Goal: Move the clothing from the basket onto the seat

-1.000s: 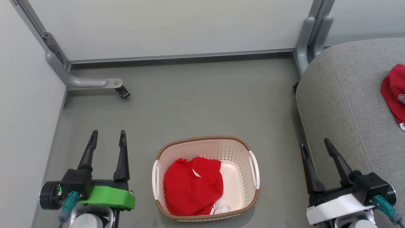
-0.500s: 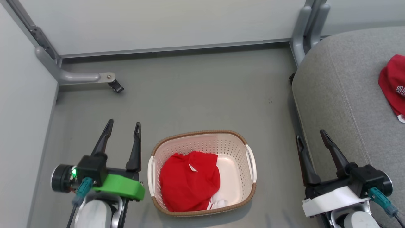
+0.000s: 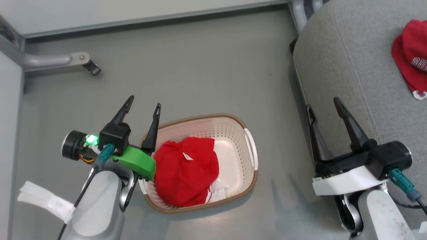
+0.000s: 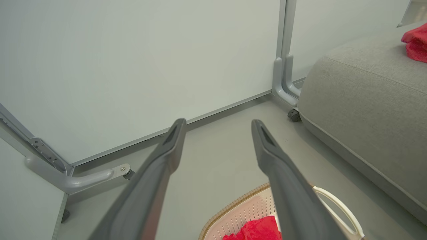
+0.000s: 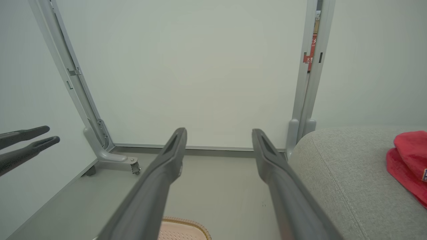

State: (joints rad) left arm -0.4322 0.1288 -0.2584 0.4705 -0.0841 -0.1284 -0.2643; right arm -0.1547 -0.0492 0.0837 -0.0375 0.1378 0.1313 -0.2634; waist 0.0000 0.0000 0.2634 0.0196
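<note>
Back partition panel [image 5: 200,66] pale and unmarked; grey floor [image 3: 200,66] meets its lower edge and carries a few small dark specks. At the panel's left end a grey metal foot [image 3: 50,60] runs out over the floor, black caster [image 3: 93,69] at its tip; a side panel [image 3: 8,133] adjoins there. At the panel's right end stand twin grey posts [image 5: 308,100]; a red label [image 5: 308,56] shows in the gap between them; a second caster [image 4: 294,115] sits at their base.
</note>
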